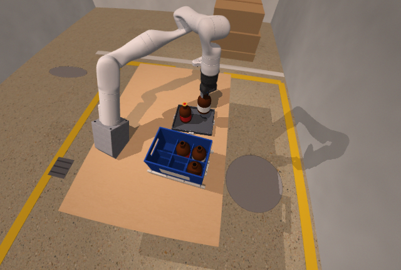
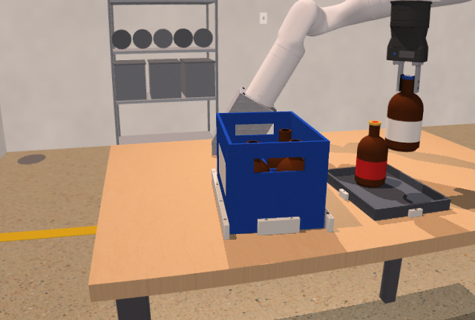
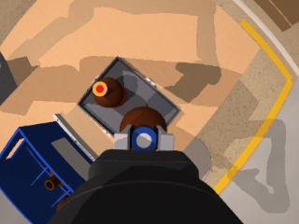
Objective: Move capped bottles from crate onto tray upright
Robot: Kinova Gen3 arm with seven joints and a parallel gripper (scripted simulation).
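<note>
My gripper is shut on the neck of a brown bottle with a blue cap and white label. It hangs upright above the dark grey tray, clear of its floor. A brown bottle with a red label and a yellow-and-red cap stands upright on the tray. Three open brown bottles, one at the back middle, one at the back right and one at the front right, stand in the blue crate.
White blocks lie along the crate's outer sides, and small white blocks sit against the tray. The red-labelled bottle stands close to the hanging bottle. The crate stands beside the tray, with a gap between them.
</note>
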